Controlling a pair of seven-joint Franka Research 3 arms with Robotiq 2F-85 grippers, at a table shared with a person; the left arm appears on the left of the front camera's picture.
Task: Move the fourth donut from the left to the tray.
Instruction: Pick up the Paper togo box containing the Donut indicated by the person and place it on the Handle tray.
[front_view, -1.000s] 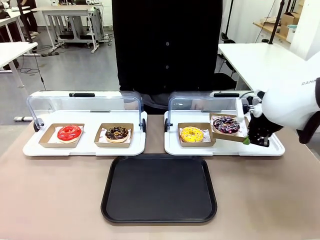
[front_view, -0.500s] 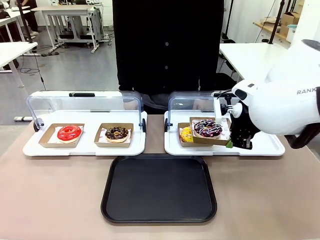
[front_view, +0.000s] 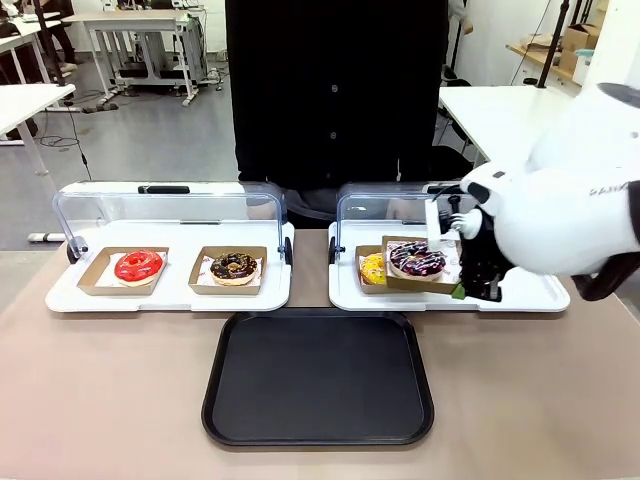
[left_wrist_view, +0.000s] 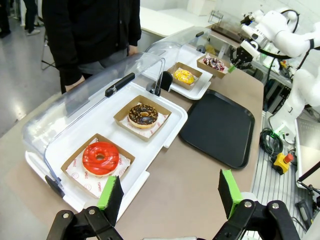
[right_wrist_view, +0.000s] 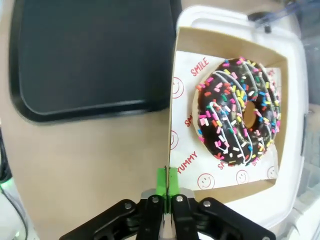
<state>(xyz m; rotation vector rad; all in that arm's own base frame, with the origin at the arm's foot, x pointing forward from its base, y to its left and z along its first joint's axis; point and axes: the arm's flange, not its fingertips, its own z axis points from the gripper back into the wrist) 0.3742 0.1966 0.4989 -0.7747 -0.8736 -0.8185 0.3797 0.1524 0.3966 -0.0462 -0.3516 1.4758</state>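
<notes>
The fourth donut (front_view: 417, 261) is chocolate-glazed with white stripes and coloured sprinkles. It lies in a small brown cardboard tray (right_wrist_view: 226, 42) lined with white paper. My right gripper (front_view: 462, 290) is shut on that cardboard tray's edge and holds it lifted, tilted over the right white display tray (front_view: 540, 297). In the right wrist view the green pads (right_wrist_view: 167, 181) pinch the cardboard wall, with the donut (right_wrist_view: 239, 110) just beyond. The black tray (front_view: 318, 378) lies flat at the table's front middle, left of and below the held donut. My left gripper (left_wrist_view: 170, 195) hangs open above the table's left end.
A yellow donut (front_view: 371, 268) sits partly hidden behind the held cardboard tray. The left display tray (front_view: 170, 295) carries a red donut (front_view: 138, 266) and a chocolate crumb donut (front_view: 233, 267). Clear lids stand raised behind both trays. A person in black stands at the far side.
My right arm has carried the donut in its cardboard tray to the left, off its spot on the display tray and over beside the yellow donut. The grip stays shut.
</notes>
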